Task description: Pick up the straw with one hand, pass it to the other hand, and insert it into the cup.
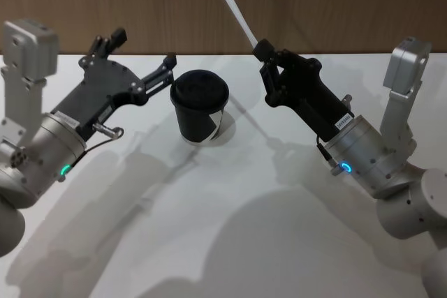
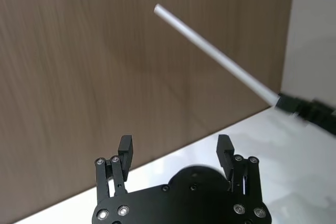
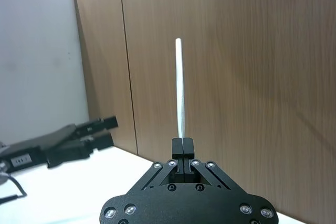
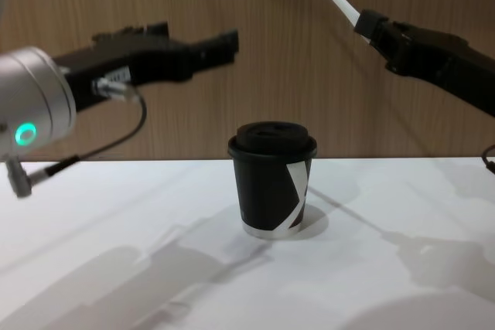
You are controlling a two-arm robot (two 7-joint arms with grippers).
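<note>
The cup [image 1: 199, 109] is black with a white angular mark and silver base rim, on a white table [image 1: 209, 242]. The straw [image 1: 230, 3] above the cup is white; the wall [image 1: 335, 5] behind shows brown wood grain.

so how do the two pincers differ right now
The left black pincer is open and empty; the right black pincer is shut on the thin white plastic straw. The left hangs left of the black lidded paper cup, the right to its right. Both hover above cup height.
</note>
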